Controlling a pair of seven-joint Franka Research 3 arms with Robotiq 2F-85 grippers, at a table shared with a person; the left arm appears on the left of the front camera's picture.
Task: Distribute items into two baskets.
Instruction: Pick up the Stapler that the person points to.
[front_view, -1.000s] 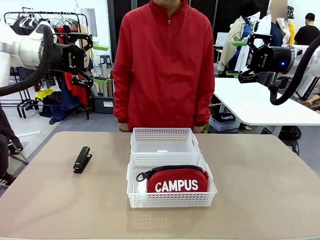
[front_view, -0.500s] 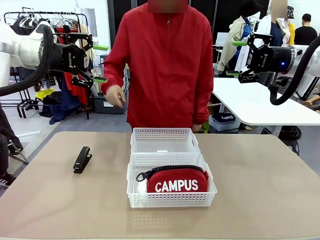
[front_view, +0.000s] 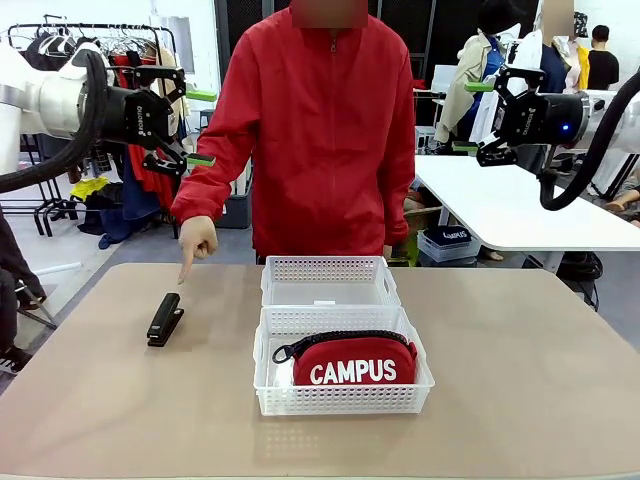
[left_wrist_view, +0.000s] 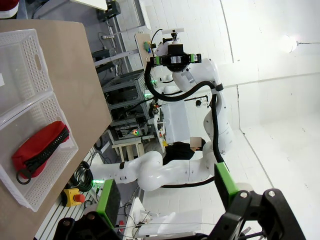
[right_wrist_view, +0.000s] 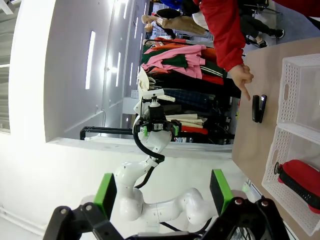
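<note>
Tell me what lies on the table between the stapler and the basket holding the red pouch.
Nothing: the front view shows bare table between the stapler and that basket. The person's hand points at the stapler from beyond it.

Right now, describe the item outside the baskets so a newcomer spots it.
On the beige table, look to the robot's left of the two white lattice plastic baskets. Near the person's pointing hand lies a small black stapler, slim and alone, unlike the red fabric CAMPUS pouch inside the nearer basket.
</note>
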